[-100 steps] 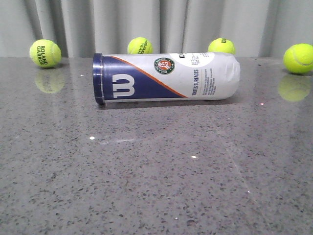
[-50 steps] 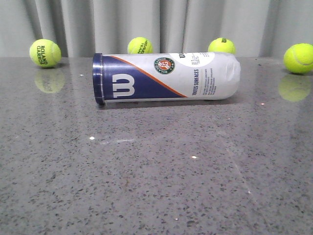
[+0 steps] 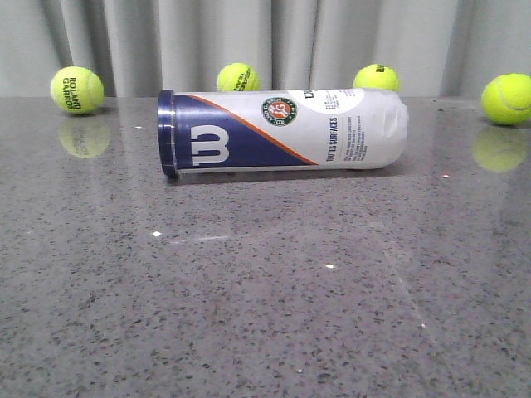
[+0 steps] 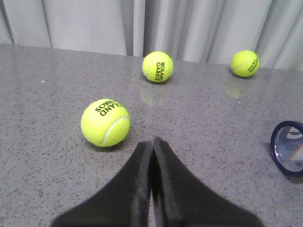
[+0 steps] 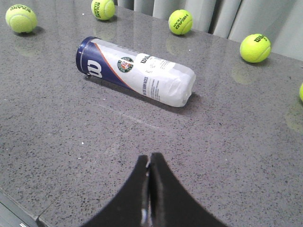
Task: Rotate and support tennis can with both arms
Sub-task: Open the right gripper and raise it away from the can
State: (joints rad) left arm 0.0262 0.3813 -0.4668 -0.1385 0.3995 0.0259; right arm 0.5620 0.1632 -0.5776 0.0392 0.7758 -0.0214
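Observation:
The tennis can (image 3: 282, 130) lies on its side on the grey speckled table, navy rim to the left, W logo and round badge facing me. It also shows whole in the right wrist view (image 5: 137, 72); only its navy rim (image 4: 289, 148) shows in the left wrist view. Neither arm appears in the front view. My left gripper (image 4: 152, 141) is shut and empty above the table, near a tennis ball. My right gripper (image 5: 149, 156) is shut and empty, well short of the can.
Tennis balls sit along the back by the grey curtain (image 3: 77, 89) (image 3: 237, 78) (image 3: 376, 77) (image 3: 506, 99). One ball (image 4: 105, 122) lies close to the left fingers. The table's front edge (image 5: 28, 213) shows in the right wrist view.

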